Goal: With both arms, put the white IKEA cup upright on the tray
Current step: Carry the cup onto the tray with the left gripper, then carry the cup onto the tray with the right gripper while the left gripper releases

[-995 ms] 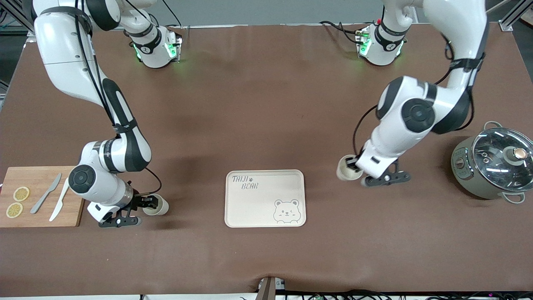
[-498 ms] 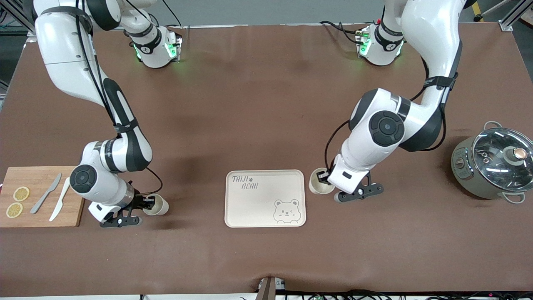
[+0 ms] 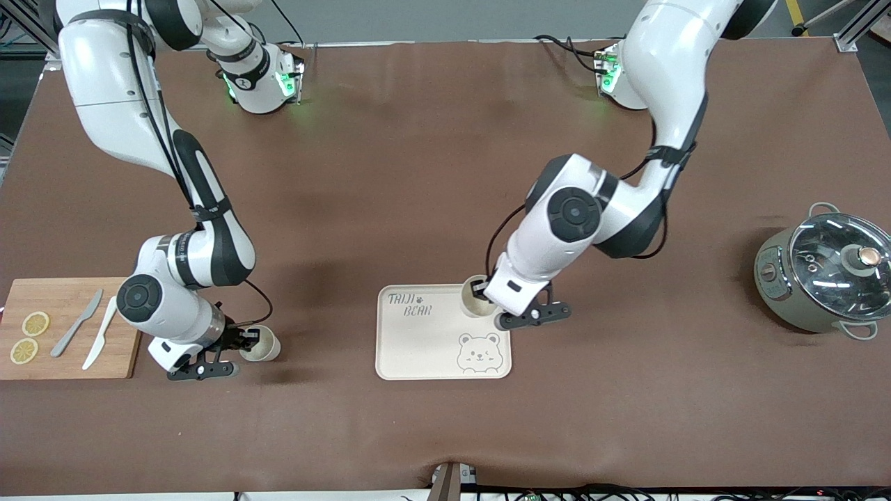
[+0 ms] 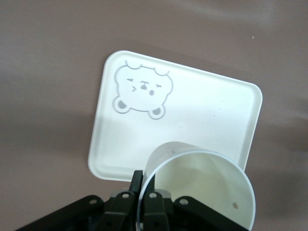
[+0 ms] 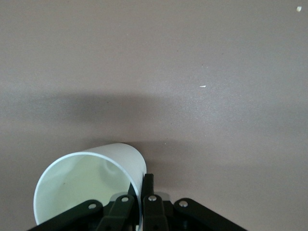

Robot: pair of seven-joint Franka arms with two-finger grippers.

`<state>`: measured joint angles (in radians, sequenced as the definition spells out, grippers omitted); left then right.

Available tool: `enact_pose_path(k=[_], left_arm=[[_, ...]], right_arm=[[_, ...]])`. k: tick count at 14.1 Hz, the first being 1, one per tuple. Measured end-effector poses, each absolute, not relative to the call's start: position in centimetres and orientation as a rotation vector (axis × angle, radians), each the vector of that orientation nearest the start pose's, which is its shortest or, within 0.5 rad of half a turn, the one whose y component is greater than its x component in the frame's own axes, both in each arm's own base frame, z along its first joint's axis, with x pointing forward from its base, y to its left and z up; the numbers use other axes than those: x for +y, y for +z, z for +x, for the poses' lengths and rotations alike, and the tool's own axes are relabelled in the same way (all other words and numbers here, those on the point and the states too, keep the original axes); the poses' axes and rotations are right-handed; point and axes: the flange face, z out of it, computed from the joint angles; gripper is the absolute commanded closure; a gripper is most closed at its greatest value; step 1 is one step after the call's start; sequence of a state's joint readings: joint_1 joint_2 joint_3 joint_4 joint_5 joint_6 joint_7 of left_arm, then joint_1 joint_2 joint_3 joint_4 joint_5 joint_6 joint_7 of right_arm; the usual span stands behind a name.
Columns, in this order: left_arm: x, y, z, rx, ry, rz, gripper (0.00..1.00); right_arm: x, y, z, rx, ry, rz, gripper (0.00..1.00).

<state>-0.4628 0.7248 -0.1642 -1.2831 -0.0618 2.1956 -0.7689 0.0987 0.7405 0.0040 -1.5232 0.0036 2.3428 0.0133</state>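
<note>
The brown table (image 3: 431,174) carried everything, and the tray (image 3: 424,341) serves as the landmark. The left arm (image 3: 585,216) reached from its base down to the tray's corner toward the left arm's end of the table, on the edge farther from the front camera. The right arm (image 3: 174,250) bent down to the table well apart from the tray, toward the right arm's end. A lidded grey pot (image 3: 821,275) stood well apart from the tray at the left arm's end, and a wooden cutting board (image 3: 66,330) with two knives (image 3: 90,334) and two lemon slices (image 3: 29,337) lay at the right arm's end.

The left gripper (image 3: 484,293) was over that tray corner, fingers pinched on the rim of a white cup (image 3: 475,296), one finger inside and one outside; the left wrist view showed the cup (image 4: 202,187) mouth up above the tray (image 4: 192,120). The right gripper (image 3: 245,341) was clamped the same way on the rim of a second white cup (image 3: 263,346), between the tray and the cutting board, which looked tilted in the right wrist view (image 5: 91,185)
</note>
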Motion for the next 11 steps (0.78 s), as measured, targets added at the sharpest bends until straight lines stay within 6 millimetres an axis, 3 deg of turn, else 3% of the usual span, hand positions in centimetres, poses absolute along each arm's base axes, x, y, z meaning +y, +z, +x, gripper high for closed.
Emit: enact_pose_path(k=[2, 5, 9, 11], left_arm=[[-43.6, 31.1, 63.1, -0.395, -0.101, -3.38, 1.0], [-44.5, 26.6, 63.0, -0.394, -0.152, -3.369, 1.0], [-44.7, 21.6, 63.0, -0.362, -0.26, -3.31, 1.0], [-44.8, 20.9, 63.0, -0.359, -0.27, -3.307, 1.0]], right_arm=[[7.7, 23.7, 71.6, -0.101, -0.079, -3.128, 1.0], [10.2, 27.0, 72.2, 0.034, 0.025, -3.132, 1.0], [17.0, 29.6, 71.5, 0.244, 0.034, -3.123, 1.0], [20.1, 29.8, 70.8, 0.34, 0.029, -3.114, 1.0]])
